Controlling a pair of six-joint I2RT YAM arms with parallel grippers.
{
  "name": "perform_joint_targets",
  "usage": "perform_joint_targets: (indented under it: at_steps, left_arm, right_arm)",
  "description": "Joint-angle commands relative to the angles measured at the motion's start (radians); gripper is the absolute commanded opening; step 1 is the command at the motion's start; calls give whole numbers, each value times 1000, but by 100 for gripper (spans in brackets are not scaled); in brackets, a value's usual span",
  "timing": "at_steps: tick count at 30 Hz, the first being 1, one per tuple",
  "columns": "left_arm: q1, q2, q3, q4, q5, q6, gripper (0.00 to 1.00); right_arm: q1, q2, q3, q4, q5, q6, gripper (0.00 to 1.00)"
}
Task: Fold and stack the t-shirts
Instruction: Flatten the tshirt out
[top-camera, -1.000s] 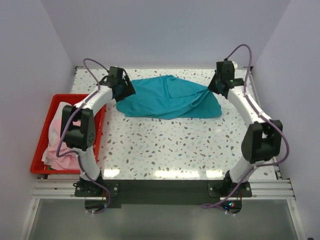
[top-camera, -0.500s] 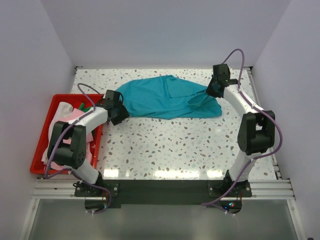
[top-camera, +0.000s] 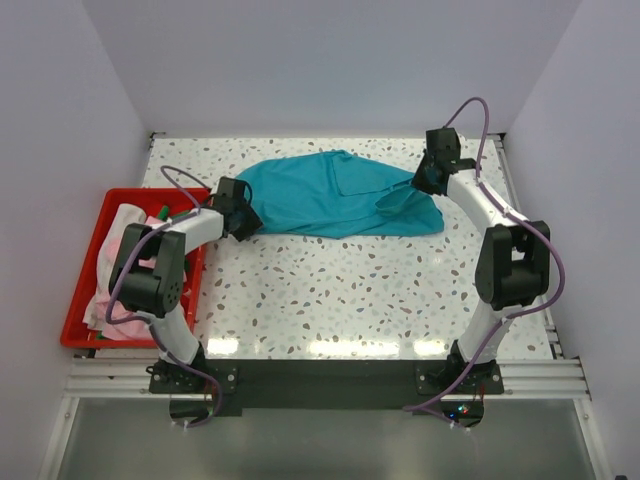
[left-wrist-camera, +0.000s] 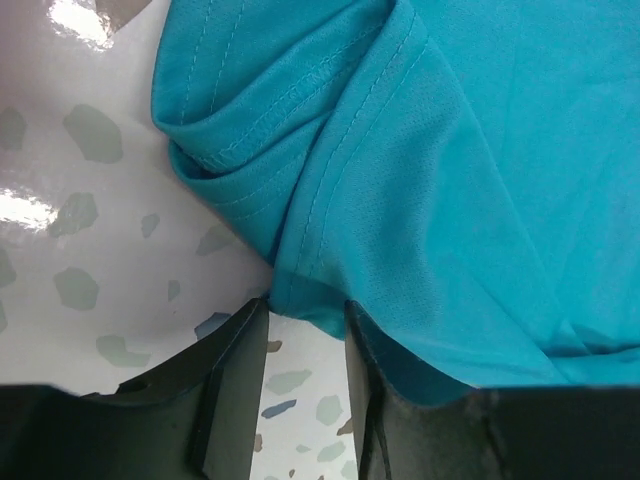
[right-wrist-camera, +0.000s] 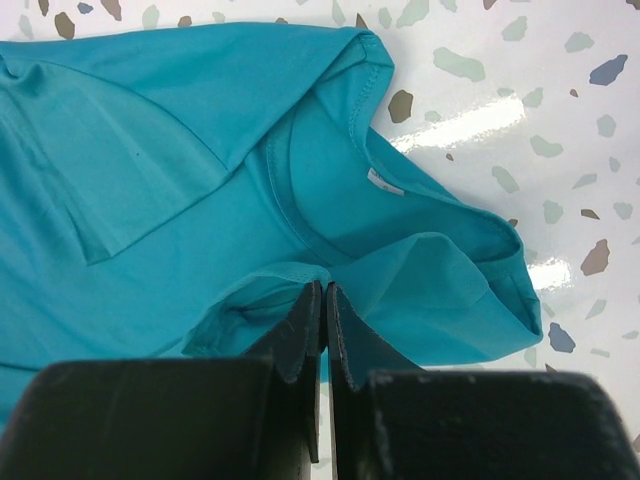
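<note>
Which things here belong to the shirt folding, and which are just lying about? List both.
For the job: teal shirt; pink shirt, in the bin.
Just lying about: red bin; speckled table.

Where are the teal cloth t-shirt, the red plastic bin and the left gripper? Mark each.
teal cloth t-shirt (top-camera: 330, 195), top view, its middle.
red plastic bin (top-camera: 75, 328), top view, left rim.
left gripper (left-wrist-camera: 305, 310), left wrist view, between fingertips.

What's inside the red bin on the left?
The red bin holds light pink cloth, a whitish piece at its far end and a sliver of dark green. The left arm covers its right side; anything under the pile is hidden.
</note>
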Motion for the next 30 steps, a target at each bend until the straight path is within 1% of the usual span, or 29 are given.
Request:
perform_joint_targets:
  at_steps: [1, 3, 5, 7, 8, 9, 12, 13, 14, 19, 22, 23, 25, 26, 27, 28, 29, 30]
  left_arm:
    - [-4, 24, 39, 68, -17, -27, 40]
    - [-4, 36, 48, 54, -20, -28, 37]
    - [-4, 33, 44, 49, -28, -31, 32]
    - [-4, 24, 41, 36, -27, -31, 25]
    - [-4, 9, 39, 30, -30, -31, 18]
    - [-4, -3, 38, 16, -33, -24, 14]
    - [1, -60, 30, -7, -48, -11, 6]
    - [1, -72, 30, -15, -50, -2, 2]
    - [4, -98, 30, -21, -56, 2, 0]
    - [11, -187, 18, -70, -53, 28, 0]
    - [14, -276, 2, -110, -53, 50, 0]
    - [17, -333, -5, -131, -54, 56, 0]
    - [17, -394, -11, -158, -57, 76, 0]
    - [16, -458, -10, -187, -59, 84, 0]
    - [17, -493, -10, -202, -62, 93, 0]
    - [17, -528, -8, -217, -60, 105, 0]
    - [17, -603, -5, -251, -60, 113, 0]
    - [17, -638, -2, -269, -62, 119, 0]
  right_arm:
    - [-3, -38, -7, 46, -8, -15, 0]
    - [-6, -38, -5, 43, -8, -15, 0]
    - [-6, -39, -7, 43, -10, -15, 0]
    - [-7, -50, -11, 44, -13, -15, 0]
    - [-9, -55, -14, 46, -13, -14, 0]
    - [-9, -64, -20, 44, -12, -14, 0]
    - [-12, -85, -31, 41, -13, -12, 0]
    - [-13, -102, -33, 40, -16, -11, 0]
    - [-13, -108, -40, 40, -16, -9, 0]
    - [-16, -174, -59, 12, -19, 0, 0]
    - [-21, -249, -88, -10, -21, 0, 0]
    - [-22, -298, -102, -17, -19, 1, 0]
    - [-22, -353, -119, -37, -16, 0, 0]
    - [-24, -384, -132, -45, -12, 1, 0]
    - [-26, -448, -138, -55, -10, 0, 0]
    - [-26, -479, -143, -74, -11, 0, 0]
    - [-26, -511, -151, -88, -8, 0, 0]
    - [-24, -550, -149, -100, -7, -2, 0]
